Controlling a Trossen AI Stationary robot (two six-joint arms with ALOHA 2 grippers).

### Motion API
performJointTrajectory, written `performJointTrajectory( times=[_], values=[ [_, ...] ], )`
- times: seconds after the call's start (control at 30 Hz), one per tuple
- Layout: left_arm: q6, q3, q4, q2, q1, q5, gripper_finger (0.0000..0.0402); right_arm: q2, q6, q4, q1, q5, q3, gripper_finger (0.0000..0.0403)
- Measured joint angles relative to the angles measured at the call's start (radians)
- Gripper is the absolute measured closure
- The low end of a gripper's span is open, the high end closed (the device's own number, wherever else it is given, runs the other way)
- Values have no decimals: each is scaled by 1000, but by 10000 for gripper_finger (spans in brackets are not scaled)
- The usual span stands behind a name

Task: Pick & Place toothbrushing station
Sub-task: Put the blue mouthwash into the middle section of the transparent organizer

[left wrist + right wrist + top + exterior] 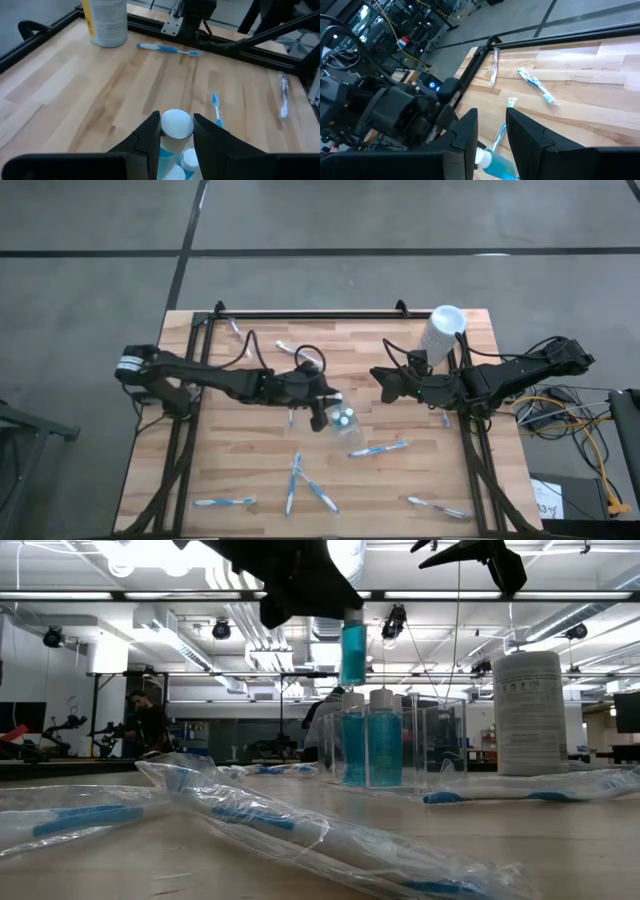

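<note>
**Tube in the air over the box**

Over the middle of the wooden table (250, 470), the left gripper (176, 131) has its two dark fingers clamped on a small blue tube with a white cap (176, 125), and it hangs upright, cap upward, above the tabletop! From table height you can see that lifted tube (352, 648) hanging clear above two more blue white-capped tubes (368, 740) that stand upright just below it, seemingly inside the clear plastic box (343, 426).

So the relation that matters: the box lies directly under the held tube, whose long axis stands vertical, so I judge the next move to be a straight drop downward. The left arm is plainly the nearer one.

The right gripper (383, 377) hovers off to the side, its fingers parted and holding nothing, near the tall white cylinder (441, 333).

Thin blue-and-white toothbrushes (298, 480) in clear wrappers lie scattered flat on the near half of the table, well apart from both grippers.
</note>
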Motion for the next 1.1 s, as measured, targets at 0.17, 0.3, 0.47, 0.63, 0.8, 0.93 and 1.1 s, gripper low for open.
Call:
performJointTrajectory(
  times=[0.17, 0.3, 0.47, 0.63, 0.8, 0.93, 1.1],
  values=[
    [47, 42, 2, 37, 1, -4, 300, 0, 2, 0, 0, 0, 0, 305],
    [45, 58, 7, 48, 5, -6, 300, 0, 2, 0, 0, 0, 0, 305],
    [25, 52, 29, 66, 7, -12, 300, 0, 1, 0, 0, 0, 0, 305],
    [-3, 52, 55, 102, 6, -13, 300, 0, -1, 0, 0, 0, 0, 305],
    [-5, 52, 75, 125, 6, -23, 300, 0, 0, 0, 0, 0, 0, 305],
    [-5, 53, 64, 129, 5, -46, 300, 0, -1, 0, 0, 0, 0, 305],
    [-4, 52, 37, 109, 6, -81, 300, 0, 0, 0, 0, 0, 0, 305]
  ],
)
